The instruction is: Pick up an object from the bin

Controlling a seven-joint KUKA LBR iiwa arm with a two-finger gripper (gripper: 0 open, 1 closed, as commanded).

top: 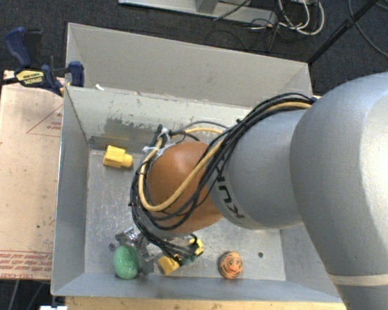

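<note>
The claw [137, 248] is being held low at the lower left of the bin [70, 192], just beside a green ball [124, 263]; whether it is clenched cannot be told.

Grey metal bin [106, 203], scuffed floor, sloped walls. Four loose things on the floor. Yellow block [118, 157] at 10 o'clock, alone near the back wall. Green egg-shaped lump [124, 263] at 7 o'clock, by the front wall. Small yellow-and-black piece [170, 264] at 6 o'clock, just beside it. Orange ball with a painted face [230, 265] at 5 o'clock, apart.
</note>
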